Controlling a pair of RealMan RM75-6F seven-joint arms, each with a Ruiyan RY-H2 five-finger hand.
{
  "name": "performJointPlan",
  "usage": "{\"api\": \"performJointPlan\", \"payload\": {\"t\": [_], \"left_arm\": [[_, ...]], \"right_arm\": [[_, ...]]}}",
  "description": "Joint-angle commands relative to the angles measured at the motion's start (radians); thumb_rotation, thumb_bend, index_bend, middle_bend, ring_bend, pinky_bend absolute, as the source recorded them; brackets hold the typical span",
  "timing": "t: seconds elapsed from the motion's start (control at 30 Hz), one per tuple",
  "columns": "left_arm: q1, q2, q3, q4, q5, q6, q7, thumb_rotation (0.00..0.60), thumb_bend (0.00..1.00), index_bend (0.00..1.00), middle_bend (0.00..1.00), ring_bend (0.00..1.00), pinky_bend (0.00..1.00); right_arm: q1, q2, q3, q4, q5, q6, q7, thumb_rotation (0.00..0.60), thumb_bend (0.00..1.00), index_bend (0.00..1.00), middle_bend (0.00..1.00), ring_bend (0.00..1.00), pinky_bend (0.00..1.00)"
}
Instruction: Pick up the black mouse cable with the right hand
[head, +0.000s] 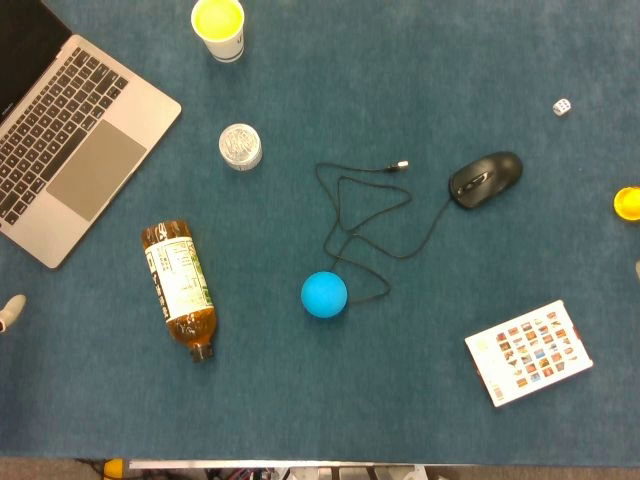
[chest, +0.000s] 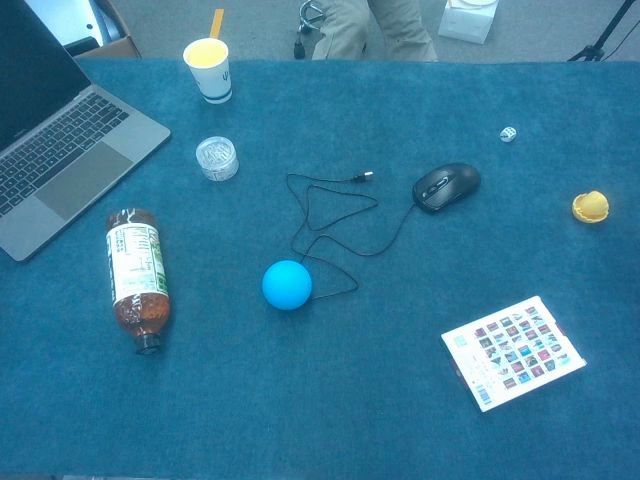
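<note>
Open laptop (head: 70, 140), yellow-filled cup (head: 219, 27), tea bottle (head: 180, 287) on its side, blue ball (head: 324, 294), picture card (head: 529, 351), small die (head: 562, 106)

The black mouse (head: 485, 178) lies on the blue tabletop (head: 420, 60). Its black cable (head: 352, 222) runs left from it in loose loops, the plug end (head: 400, 166) lying just left of the mouse. A blue ball (head: 324, 294) sits left and below the mouse, touching the cable's lower loop. Further left lie a tea bottle (head: 179, 288) on its side, a laptop (head: 70, 150), a small round jar (head: 240, 146) and a yellow-filled cup (head: 219, 28). Below the mouse rests a picture card (head: 528, 351); a die (head: 562, 106) sits above right.
</note>
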Motion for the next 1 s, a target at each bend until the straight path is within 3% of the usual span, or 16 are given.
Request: {"api": "performJointPlan", "payload": {"t": [0.03, 0.3, 0.53, 0.77, 1.0], "left_arm": [[0.0, -0.001, 0.001, 0.002, 0.001, 0.0, -0.001, 0.6, 0.15, 0.26, 0.18, 0.16, 0.09], [0.005, 0.0, 0.004, 0.002, 0.003, 0.004, 0.0, 0.6, 0.15, 0.26, 0.18, 0.16, 0.09], [0.004, 0.0, 0.004, 0.002, 0.006, 0.004, -0.004, 0.6, 0.15, 0.26, 0.18, 0.16, 0.09], [0.014, 0.0, 0.008, 0.011, 0.002, 0.013, -0.019, 0.6, 0.15, 0.26, 0.18, 0.16, 0.09], [0.029, 0.012, 0.013, 0.019, 0.004, 0.028, -0.042, 0.6, 0.15, 0.26, 0.18, 0.16, 0.09]], "right_arm": [[0.0, 0.0, 0.0, 0.0, 0.0, 0.0, 0.001, 0.6, 0.28, 0.05, 0.05, 0.0, 0.02], [0.006, -0.001, -0.001, 0.001, -0.004, -0.005, 0.002, 0.6, 0.28, 0.05, 0.05, 0.0, 0.02], [0.051, 0.013, 0.031, -0.038, -0.012, -0.035, -0.002, 0.6, 0.28, 0.07, 0.06, 0.0, 0.02], [0.147, -0.007, 0.114, -0.128, 0.063, -0.124, -0.07, 0.6, 0.28, 0.37, 0.18, 0.0, 0.03], [0.286, -0.072, 0.205, -0.165, 0.235, -0.276, -0.17, 0.6, 0.29, 0.41, 0.19, 0.0, 0.03]]}}
